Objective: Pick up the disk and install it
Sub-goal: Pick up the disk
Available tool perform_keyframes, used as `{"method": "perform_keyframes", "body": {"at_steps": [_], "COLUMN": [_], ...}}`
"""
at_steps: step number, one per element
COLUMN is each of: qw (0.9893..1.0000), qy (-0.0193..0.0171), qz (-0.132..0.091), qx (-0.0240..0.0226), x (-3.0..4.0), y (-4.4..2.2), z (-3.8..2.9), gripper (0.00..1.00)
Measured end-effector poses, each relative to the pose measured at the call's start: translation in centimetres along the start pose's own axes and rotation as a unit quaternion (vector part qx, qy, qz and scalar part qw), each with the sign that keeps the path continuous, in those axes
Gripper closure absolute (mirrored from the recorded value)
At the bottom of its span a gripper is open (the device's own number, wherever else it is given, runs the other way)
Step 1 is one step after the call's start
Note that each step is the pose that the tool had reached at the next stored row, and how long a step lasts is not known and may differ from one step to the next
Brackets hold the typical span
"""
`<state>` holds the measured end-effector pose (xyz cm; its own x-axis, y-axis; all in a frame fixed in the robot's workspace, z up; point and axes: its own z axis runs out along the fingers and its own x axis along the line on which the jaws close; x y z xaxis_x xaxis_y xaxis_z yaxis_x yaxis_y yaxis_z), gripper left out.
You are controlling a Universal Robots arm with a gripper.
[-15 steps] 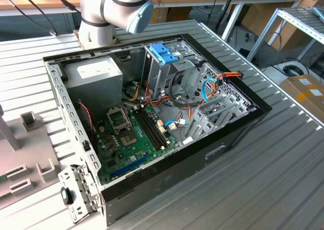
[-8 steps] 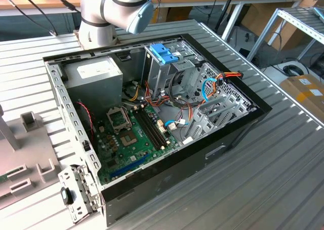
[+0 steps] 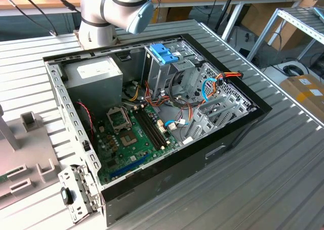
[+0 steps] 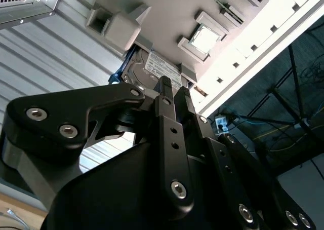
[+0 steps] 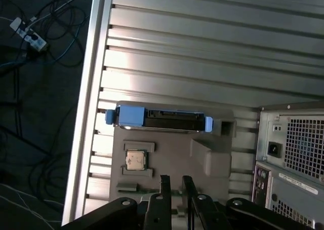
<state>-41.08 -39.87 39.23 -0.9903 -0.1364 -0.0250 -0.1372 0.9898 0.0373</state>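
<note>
The jaws stand only narrowly apart and hold nothing, poised over a grey fixture tray in both wrist views, while the disk with its blue frame sits at one edge of that tray, untouched, on the slatted tabletop beside the computer case.

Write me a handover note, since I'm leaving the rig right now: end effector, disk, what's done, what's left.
End effector: holds nothing, hovers near the grey fixture.
Disk: lies in that fixture, untouched, beside the open computer case.
Done: nothing yet.
Left: pick-up and install.
</note>
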Motion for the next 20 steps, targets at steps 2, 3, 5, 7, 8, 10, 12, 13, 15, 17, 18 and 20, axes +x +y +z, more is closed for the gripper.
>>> {"method": "perform_keyframes", "body": {"at_steps": [2, 3, 5, 7, 8, 10, 12, 13, 15, 17, 18, 20], "qw": [1.0000, 1.0000, 0.9999, 0.9998, 0.9996, 0.9995, 0.9993, 0.9992, 0.9989, 0.9987, 0.9984, 0.9981], "qy": [0.0002, 0.0004, 0.0006, 0.0008, 0.0010, 0.0012, 0.0014, 0.0015, 0.0017, 0.0019, 0.0021, 0.0023], "qz": [-0.007, -0.009, -0.015, -0.022, -0.027, -0.032, -0.039, -0.041, -0.046, -0.052, -0.056, -0.061], "qx": [-0.0002, -0.0002, -0.0004, -0.0005, -0.0007, -0.0008, -0.0009, -0.0010, -0.0011, -0.0013, -0.0014, -0.0015], "x": [0.00, 0.00, 0.00, 0.00, 0.00, 0.00, 0.00, 0.00, 0.00, 0.00, 0.00, 0.00], "y": [0.00, 0.00, 0.00, 0.00, 0.00, 0.00, 0.00, 0.00, 0.00, 0.00, 0.00, 0.00], "z": [0.00, 0.00, 0.00, 0.00, 0.00, 0.00, 0.00, 0.00, 0.00, 0.00, 0.00, 0.00], "gripper": [0.76, 0.76, 0.76, 0.76, 0.76, 0.76, 0.76, 0.76, 0.76, 0.76, 0.76, 0.76]}}
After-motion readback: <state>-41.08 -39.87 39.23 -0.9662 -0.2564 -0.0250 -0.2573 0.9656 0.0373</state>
